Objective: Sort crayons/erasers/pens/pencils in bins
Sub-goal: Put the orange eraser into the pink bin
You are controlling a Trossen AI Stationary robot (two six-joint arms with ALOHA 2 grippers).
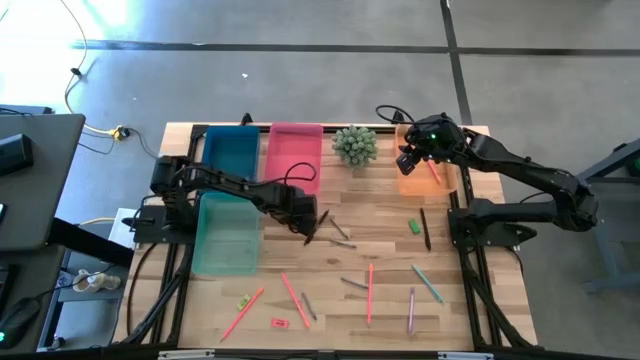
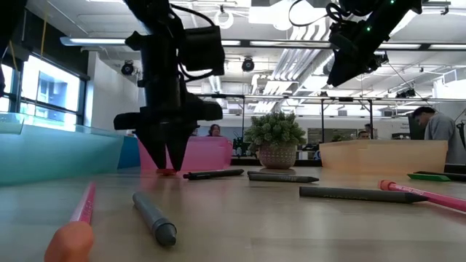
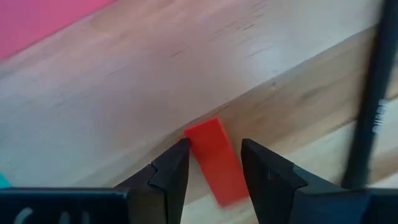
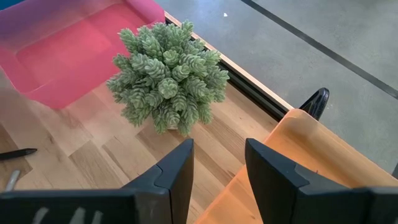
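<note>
**Left gripper down over a red eraser**

The left gripper (image 1: 309, 238) is low on the table (image 1: 470, 310), fingers pointing down. A red eraser (image 3: 214, 159) lies flat on the wood right btwn its two fingers (image 3: 171, 171). The fingers are a bit apart, w/ one on each side of the eraser. One finger looks like it touches the eraser's edge; the other has a thin gap. The eraser is not lifted.

Just beside this gripper, to its right, lie a black pen (image 2: 215, 174) and a grey stick (image 2: 282, 177). The pink bin (image 1: 294, 155) is just behind the gripper. The teal bin (image 1: 228, 235) is close on its left, and the blue bin (image 1: 231, 150) is behind that.

The right gripper (image 1: 408, 160) hangs up high over the orange bin (image 1: 444, 182), at the back right. Its fingers are apart and hold nothing. A pink pencil (image 1: 433, 171) lies in the orange bin under it. The plant (image 4: 166, 76) sits just left of that gripper, btwn the pink and orange bins.

More things lie loose in front of the left gripper, well apart from it: pink pencils (image 1: 369, 292), a purple pencil (image 1: 411, 310), a teal stick (image 1: 427, 283), a yellow-green eraser (image 1: 243, 299) and one more red eraser (image 1: 279, 322). A green eraser (image 1: 413, 226) sits near the right arm's base.

People show far off in the room (image 2: 435, 131).
</note>
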